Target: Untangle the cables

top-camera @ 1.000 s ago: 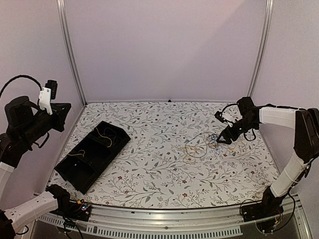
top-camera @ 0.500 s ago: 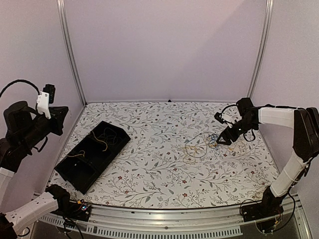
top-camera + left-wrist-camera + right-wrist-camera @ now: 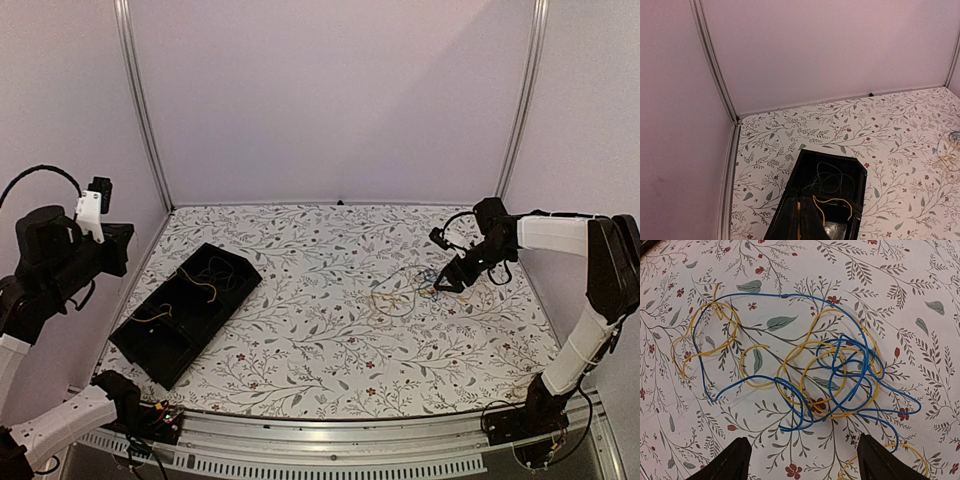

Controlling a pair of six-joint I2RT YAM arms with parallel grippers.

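A tangle of thin blue and yellow cables [image 3: 408, 286] lies on the floral table right of centre. In the right wrist view the cables [image 3: 835, 375] fill the middle, with blue loops crossing yellow loops. My right gripper [image 3: 447, 282] hovers at the tangle's right edge; it is open and empty [image 3: 802, 465], with the fingertips just short of the nearest blue loop. My left gripper [image 3: 118, 246] is raised at the far left, above and beyond the black tray. Its fingers [image 3: 802, 225] are dark against the tray and look shut, with a thin yellow line in the slit between them.
A black two-compartment tray [image 3: 160, 345] lies diagonally at the left. Its far compartment [image 3: 830, 156] holds a thin dark cable [image 3: 832, 179] and a yellow cable [image 3: 840, 202]. Another yellow cable [image 3: 150, 312] lies in the near compartment. Walls and metal posts close in the table.
My left arm has drawn back to the left and dropped slightly. My right gripper has barely shifted over the tangle. The tangled cables have not moved.
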